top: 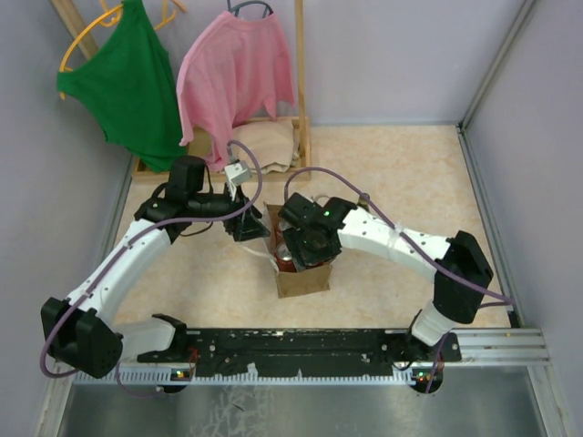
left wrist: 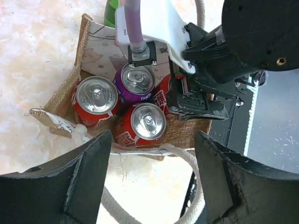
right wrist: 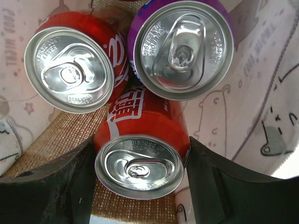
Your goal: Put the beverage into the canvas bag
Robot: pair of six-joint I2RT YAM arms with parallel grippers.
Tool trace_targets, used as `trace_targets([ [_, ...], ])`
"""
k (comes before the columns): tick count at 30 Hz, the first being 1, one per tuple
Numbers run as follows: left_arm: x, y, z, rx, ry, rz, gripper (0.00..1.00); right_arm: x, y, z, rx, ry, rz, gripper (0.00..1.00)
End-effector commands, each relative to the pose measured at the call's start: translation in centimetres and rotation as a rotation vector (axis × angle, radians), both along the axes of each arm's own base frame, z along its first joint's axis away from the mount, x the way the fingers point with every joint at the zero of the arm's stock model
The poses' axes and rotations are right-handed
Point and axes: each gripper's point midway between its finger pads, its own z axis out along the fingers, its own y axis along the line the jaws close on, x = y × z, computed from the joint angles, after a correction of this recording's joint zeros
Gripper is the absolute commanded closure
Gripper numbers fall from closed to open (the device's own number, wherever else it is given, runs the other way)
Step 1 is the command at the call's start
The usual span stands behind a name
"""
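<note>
The tan canvas bag (top: pixel 303 278) stands at the table's middle, with white cord handles (left wrist: pixel 187 156). In the left wrist view its woven wall (left wrist: pixel 65 95) encloses two upright red cans (left wrist: pixel 97 95) (left wrist: pixel 147 122), a purple can (left wrist: pixel 137 79) and a further red can (left wrist: pixel 161 98) half hidden under my right gripper (left wrist: pixel 196 100). My right gripper (right wrist: pixel 140 177) reaches down inside the bag, shut on that red can (right wrist: pixel 140 165), next to the purple can (right wrist: pixel 184 49) and a red can (right wrist: pixel 70 70). My left gripper (left wrist: pixel 152 177) hovers open and empty above the bag's rim and cord.
A green shirt (top: pixel 132 82) and a pink shirt (top: pixel 235 77) hang on a wooden rack at the back left, with a folded beige cloth (top: pixel 264 141) below. A green object (left wrist: pixel 111 11) lies just beyond the bag. The black rail (top: pixel 301 346) runs along the near edge.
</note>
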Motion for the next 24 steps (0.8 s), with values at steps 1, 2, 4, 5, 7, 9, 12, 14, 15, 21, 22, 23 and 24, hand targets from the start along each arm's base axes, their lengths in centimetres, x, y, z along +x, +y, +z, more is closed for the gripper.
trace_targets([
  [1, -0.2, 0.1, 0.6, -0.025, -0.025, -0.012, 0.23, 0.9, 1.2, 0.8, 0.072, -0.072, -0.008, 1.0],
  [2, -0.2, 0.1, 0.6, -0.025, -0.024, -0.01, 0.23, 0.9, 1.2, 0.4, 0.069, -0.073, -0.008, 1.0],
  [4, -0.2, 0.1, 0.6, -0.025, -0.024, -0.01, 0.23, 1.0, 1.4, 0.0, 0.074, -0.076, -0.003, 1.0],
  [5, -0.1, 0.1, 0.6, -0.025, -0.024, -0.01, 0.23, 1.1, 1.5, -0.2, 0.074, -0.079, -0.002, 1.0],
  [7, -0.1, 0.1, 0.6, -0.024, -0.023, -0.01, 0.23, 1.3, 1.6, -0.6, 0.071, -0.08, 0.001, 1.0],
  [9, -0.1, 0.1, 0.5, -0.024, -0.022, -0.012, 0.23, 1.3, 1.6, -0.9, 0.061, -0.075, 0.003, 1.0],
  [12, -0.2, 0.1, 0.5, -0.023, -0.022, -0.014, 0.23, 1.4, 1.7, -1.2, 0.056, -0.072, 0.006, 0.98],
  [14, -0.2, 0.1, 0.5, -0.022, -0.025, -0.016, 0.23, 1.4, 1.7, -1.1, 0.054, -0.073, 0.004, 0.82],
  [15, -0.2, 0.1, 0.5, -0.021, -0.025, -0.016, 0.23, 1.4, 1.6, -1.0, 0.054, -0.074, 0.005, 0.74],
  [21, -0.3, 0.1, 0.3, -0.019, -0.024, -0.024, 0.23, 1.3, 1.8, 0.1, 0.071, -0.079, 0.024, 0.45],
  [22, -0.3, 0.1, 0.3, -0.019, -0.022, -0.025, 0.23, 1.4, 1.9, 0.4, 0.074, -0.082, 0.029, 0.43],
  [23, -0.3, 0.1, 0.2, -0.019, -0.021, -0.025, 0.23, 1.4, 1.9, 0.6, 0.077, -0.084, 0.037, 0.41],
  [24, -0.2, 0.1, 0.2, -0.019, -0.02, -0.025, 0.23, 1.4, 2.0, 0.9, 0.083, -0.088, 0.044, 0.37],
])
